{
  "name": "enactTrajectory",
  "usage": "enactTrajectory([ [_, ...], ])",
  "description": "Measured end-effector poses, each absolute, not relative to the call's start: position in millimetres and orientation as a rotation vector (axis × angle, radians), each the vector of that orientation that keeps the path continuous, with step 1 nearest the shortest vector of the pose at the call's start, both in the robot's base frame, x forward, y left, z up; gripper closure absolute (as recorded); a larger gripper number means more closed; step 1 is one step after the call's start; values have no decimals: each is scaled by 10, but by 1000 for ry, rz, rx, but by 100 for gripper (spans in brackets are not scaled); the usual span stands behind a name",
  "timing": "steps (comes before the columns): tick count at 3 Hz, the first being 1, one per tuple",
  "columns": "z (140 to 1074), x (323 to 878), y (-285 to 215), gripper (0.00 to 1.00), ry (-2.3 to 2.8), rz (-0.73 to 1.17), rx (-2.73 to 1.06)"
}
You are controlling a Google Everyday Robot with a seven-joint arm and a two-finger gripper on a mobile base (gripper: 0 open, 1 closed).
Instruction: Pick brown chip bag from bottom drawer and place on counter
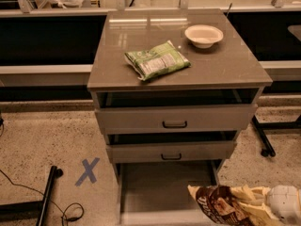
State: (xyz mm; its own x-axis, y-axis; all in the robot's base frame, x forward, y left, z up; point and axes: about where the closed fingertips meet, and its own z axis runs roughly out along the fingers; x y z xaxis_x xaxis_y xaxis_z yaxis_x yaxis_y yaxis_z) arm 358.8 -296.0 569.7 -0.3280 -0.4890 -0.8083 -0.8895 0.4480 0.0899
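Note:
The brown chip bag [221, 205] hangs crumpled over the front right corner of the open bottom drawer [160, 185]. My gripper [257, 207] comes in from the lower right, just right of the bag, and is shut on the bag's tan-yellow right edge. The white wrist sits behind it at the frame's right edge. The drawer's grey floor is bare to the left of the bag. The counter [225, 55] is the glossy top of the cabinet, well above the gripper.
A green-and-white snack bag [156, 60] lies mid-counter and a white bowl [203, 35] stands at its back right. The two upper drawers [175, 119] are partly pulled out above the bottom one. A blue X [88, 171], a black stand leg and a cable are on the floor at left.

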Motion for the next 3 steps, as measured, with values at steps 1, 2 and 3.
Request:
enactTrajectory([
  [1,6220,3690,-2686,100,1973,592,-1352],
  [2,6918,4001,-2315,100,1951,446,-1597],
  [3,7564,4223,-2131,100,1920,331,-1708],
])
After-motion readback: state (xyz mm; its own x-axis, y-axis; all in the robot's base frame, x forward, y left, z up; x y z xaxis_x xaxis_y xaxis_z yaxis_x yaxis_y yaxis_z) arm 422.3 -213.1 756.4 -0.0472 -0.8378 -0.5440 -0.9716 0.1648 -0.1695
